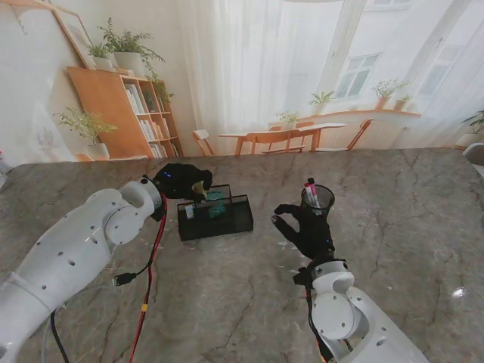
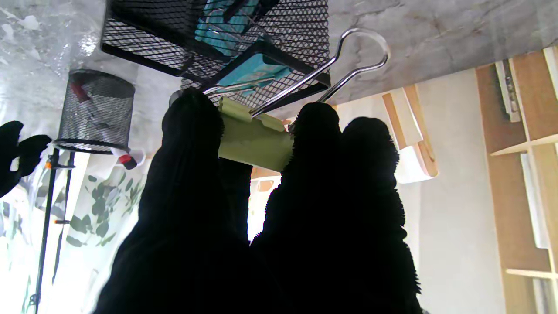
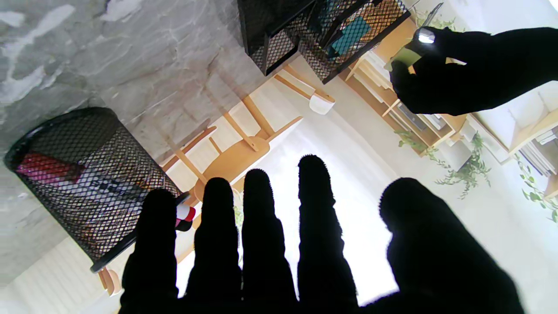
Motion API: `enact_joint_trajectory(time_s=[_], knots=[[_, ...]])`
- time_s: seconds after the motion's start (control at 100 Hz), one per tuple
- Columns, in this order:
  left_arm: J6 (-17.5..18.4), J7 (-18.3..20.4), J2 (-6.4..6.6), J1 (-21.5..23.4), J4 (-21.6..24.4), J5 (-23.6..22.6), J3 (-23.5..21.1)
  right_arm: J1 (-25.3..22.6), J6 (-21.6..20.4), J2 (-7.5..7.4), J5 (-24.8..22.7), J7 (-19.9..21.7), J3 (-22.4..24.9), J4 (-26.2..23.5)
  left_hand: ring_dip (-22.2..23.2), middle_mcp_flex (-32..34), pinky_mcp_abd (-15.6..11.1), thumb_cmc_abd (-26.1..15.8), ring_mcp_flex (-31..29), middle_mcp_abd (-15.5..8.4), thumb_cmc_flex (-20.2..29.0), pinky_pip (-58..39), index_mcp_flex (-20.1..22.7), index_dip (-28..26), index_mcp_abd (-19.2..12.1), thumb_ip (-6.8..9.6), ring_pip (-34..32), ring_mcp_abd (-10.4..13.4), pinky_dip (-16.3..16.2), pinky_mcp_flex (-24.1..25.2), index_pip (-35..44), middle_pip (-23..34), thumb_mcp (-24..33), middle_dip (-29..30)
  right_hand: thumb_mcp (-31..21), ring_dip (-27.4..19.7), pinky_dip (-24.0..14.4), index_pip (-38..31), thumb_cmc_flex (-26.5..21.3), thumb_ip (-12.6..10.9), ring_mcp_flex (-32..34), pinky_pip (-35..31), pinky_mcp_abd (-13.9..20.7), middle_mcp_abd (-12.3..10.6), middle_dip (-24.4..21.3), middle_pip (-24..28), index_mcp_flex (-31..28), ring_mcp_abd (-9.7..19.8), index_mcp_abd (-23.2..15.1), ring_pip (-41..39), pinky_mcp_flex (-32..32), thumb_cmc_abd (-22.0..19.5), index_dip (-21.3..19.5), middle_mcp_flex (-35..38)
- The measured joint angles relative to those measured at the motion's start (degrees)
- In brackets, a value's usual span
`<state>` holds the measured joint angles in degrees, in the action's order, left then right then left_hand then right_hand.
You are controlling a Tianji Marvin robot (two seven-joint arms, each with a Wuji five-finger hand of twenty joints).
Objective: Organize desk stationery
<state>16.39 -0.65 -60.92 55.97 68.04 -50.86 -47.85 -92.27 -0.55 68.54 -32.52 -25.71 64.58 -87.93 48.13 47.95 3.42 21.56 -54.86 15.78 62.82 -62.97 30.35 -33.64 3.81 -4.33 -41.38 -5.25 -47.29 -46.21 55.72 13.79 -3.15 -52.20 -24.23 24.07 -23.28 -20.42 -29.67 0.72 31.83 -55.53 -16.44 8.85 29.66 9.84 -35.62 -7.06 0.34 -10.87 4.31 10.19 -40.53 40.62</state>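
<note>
Binder clip (image 2: 255, 139) in left hand (image 2: 244, 209)

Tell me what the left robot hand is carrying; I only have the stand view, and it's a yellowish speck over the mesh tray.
Observer: The left robot hand pinches a pale green binder clip; its wire handles stick out toward the tray.
Operator: Report what's already in that tray.
Observer: The left wrist view shows teal items in the black mesh desk organizer, in more than one compartment; I cannot tell what they are.
Operator: Check the right robot hand.
Observer: The right robot hand holds nothing, fingers spread, beside the mesh pen cup, which holds markers, one with a red cap.
</note>
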Motion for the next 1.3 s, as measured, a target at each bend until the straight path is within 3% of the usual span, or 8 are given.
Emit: enact_joint_trajectory(time_s=[0.27,0.54,0.64,0.72,0.92,1.0,1.09,1.3], knots=[[0.6,-0.9,-1.57,-6.8,-8.0,5.8,7.1,0.1,0.5,0.02,0.1,0.1,0.0,0.2,0.3,-0.9,-0.5,-0.8,1.7,-0.9,0.0,0.7,0.0,-1.4,-1.1,-0.01,-1.0,0.5,-1.4,1.5,-3.1,0.0,-1.0,0.0,0.0,0.0,0.0,0.0,0.0,0.0,0.0,0.0,0.0,0.0,0.0,0.0,0.0,0.0,0.0,0.0,0.0,0.0,0.0,0.0],[2.5,0.3,-2.54,-9.7,-10.8,7.6,10.8,0.1,0.6,0.0,0.1,0.3,0.0,0.2,0.3,-3.7,-1.0,-1.5,4.9,-2.4,1.2,-0.5,0.0,-2.3,-1.2,-0.01,-1.5,1.5,-2.9,6.8,-18.3,0.8,-2.0,4.3,0.0,0.0,0.0,0.0,0.0,0.0,0.0,0.0,0.0,0.0,0.0,0.0,0.0,0.0,0.0,0.0,0.0,0.0,0.0,0.0],[2.3,1.2,-2.7,-9.8,-11.0,8.6,11.0,0.2,0.8,0.0,0.1,0.4,0.0,0.2,0.7,-6.1,-1.0,-4.1,7.2,-3.0,1.2,-3.8,0.0,-2.3,-1.2,-0.01,-2.0,1.5,-2.3,9.9,-25.2,2.2,-2.0,9.9,0.0,0.0,0.0,0.0,0.0,0.0,0.0,0.0,0.0,0.0,0.0,0.0,0.0,0.0,0.0,0.0,0.0,0.0,0.0,0.0],[1.6,2.0,-2.66,-9.8,-10.8,8.1,11.0,0.2,0.8,0.0,0.1,0.5,-0.1,0.3,0.1,-8.7,-1.0,-7.5,9.2,-4.5,1.2,-5.1,0.0,-2.2,-1.1,-0.01,-1.7,2.0,-0.9,12.9,-31.6,3.3,-1.7,19.4,0.0,0.0,0.0,0.0,0.0,0.0,0.0,0.0,0.0,0.0,0.0,0.0,0.0,0.0,0.0,0.0,0.0,0.0,0.0,0.0],[1.7,3.2,-2.39,-9.7,-10.1,7.5,10.8,0.3,0.8,0.0,0.3,0.7,-0.1,0.4,-1.8,-11.3,0.0,-11.4,12.9,-7.3,-0.2,-5.5,-0.7,-0.5,-0.5,0.06,2.3,1.4,-0.6,18.5,-38.6,2.7,0.0,24.0,0.0,0.0,0.0,0.0,0.0,0.0,0.0,0.0,0.0,0.0,0.0,0.0,0.0,0.0,0.0,0.0,0.0,0.0,0.0,0.0],[2.5,3.8,-2.14,-9.6,-9.6,7.2,10.6,0.3,0.8,0.0,0.3,0.6,-0.1,0.4,-3.6,-11.4,1.7,-12.0,14.0,-8.5,-1.1,-4.2,-0.7,0.8,-0.5,0.08,4.8,1.4,0.4,20.2,-39.3,2.0,0.1,24.5,0.0,0.0,0.0,0.0,0.0,0.0,0.0,0.0,0.0,0.0,0.0,0.0,0.0,0.0,0.0,0.0,0.0,0.0,0.0,0.0],[3.1,4.4,-2.07,-9.5,-9.4,8.2,10.6,0.3,0.9,0.0,0.3,0.6,-0.1,0.4,-5.7,-11.4,2.5,-12.0,14.0,-9.2,-0.5,-2.1,-0.7,-1.4,-1.4,0.08,8.0,1.4,0.8,21.4,-39.3,0.8,0.1,25.0,0.0,0.0,0.0,0.0,0.0,0.0,0.0,0.0,0.0,0.0,0.0,0.0,0.0,0.0,0.0,0.0,0.0,0.0,0.0,0.0],[7.6,2.3,-2.12,-10.8,-11.0,7.7,12.8,0.4,1.0,0.01,0.3,0.6,-0.1,0.4,-9.4,-11.9,3.9,-12.0,16.0,-11.5,2.1,2.7,-0.6,-3.0,-3.7,0.12,15.8,2.0,2.8,24.8,-39.3,-0.6,0.8,25.9,0.0,0.0,0.0,0.0,0.0,0.0,0.0,0.0,0.0,0.0,0.0,0.0,0.0,0.0,0.0,0.0,0.0,0.0,0.0,0.0]])
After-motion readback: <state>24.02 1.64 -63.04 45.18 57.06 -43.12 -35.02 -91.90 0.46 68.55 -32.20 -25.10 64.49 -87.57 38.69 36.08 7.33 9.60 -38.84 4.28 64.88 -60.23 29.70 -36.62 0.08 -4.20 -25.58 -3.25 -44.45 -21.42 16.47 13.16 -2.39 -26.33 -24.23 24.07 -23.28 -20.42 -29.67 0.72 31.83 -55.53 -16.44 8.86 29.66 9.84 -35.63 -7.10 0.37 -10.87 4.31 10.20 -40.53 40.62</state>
